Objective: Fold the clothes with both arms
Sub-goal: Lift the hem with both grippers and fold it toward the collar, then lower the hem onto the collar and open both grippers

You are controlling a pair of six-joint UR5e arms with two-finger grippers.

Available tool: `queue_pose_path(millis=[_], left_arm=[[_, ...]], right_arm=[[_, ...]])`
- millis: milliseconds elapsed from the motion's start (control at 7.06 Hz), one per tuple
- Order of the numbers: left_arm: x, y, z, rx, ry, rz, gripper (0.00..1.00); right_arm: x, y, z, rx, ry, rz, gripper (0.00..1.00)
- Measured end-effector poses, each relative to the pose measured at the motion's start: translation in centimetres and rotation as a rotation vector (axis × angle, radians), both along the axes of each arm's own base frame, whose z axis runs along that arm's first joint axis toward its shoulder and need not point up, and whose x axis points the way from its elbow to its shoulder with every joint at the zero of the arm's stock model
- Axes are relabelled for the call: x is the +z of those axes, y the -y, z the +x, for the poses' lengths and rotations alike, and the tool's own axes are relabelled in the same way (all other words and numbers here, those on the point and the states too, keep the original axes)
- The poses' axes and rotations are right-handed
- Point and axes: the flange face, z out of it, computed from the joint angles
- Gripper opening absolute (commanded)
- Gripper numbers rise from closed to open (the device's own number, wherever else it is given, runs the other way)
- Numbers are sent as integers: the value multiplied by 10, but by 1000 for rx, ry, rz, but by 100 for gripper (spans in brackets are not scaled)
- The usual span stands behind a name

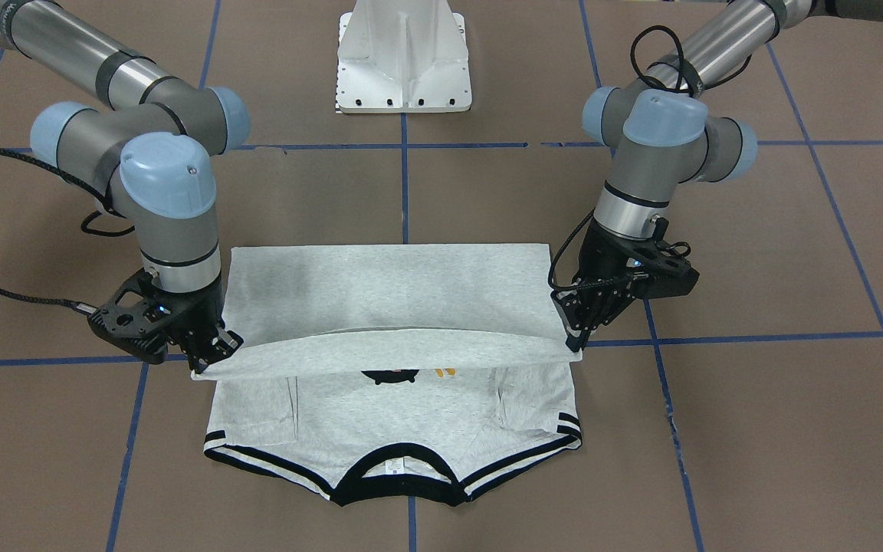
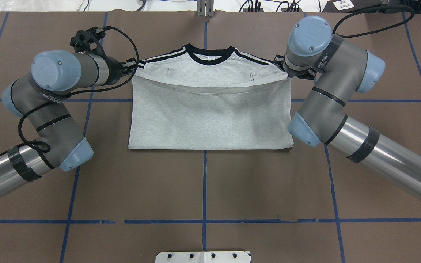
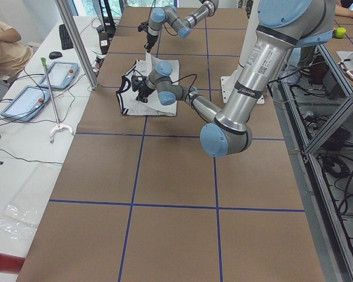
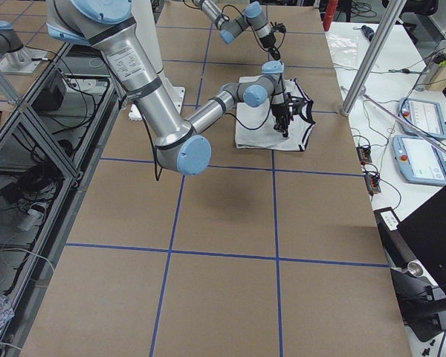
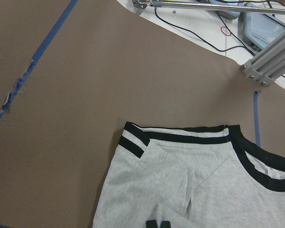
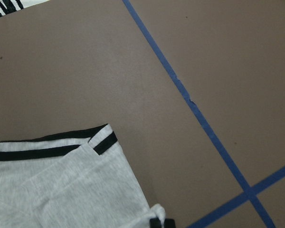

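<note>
Pinching the T-shirt by its lifted hem corners, left gripper and right gripper, both clamped shut, hold them above its chest near the table's far edge.

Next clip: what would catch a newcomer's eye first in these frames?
The grey T-shirt lies mid-table, its lower half doubled over toward the black collar. The left gripper and right gripper each pinch one corner of that raised edge. The edge sags between them and hides most of the print.
</note>
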Motion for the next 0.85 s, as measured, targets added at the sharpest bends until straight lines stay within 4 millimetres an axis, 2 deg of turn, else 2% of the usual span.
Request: queue_pose_path(millis=[142,425,849], left_arm=[[2,9,-2,-6,9,12,0],[19,24,0,-17,34,25,0],[36,35,10,-22,32,35,0]], right_arm=[[0,16,-6,3,10,-6,0],[5,35,-16,5,17,-8,0],[17,46,-22,6,8,-14,0]])
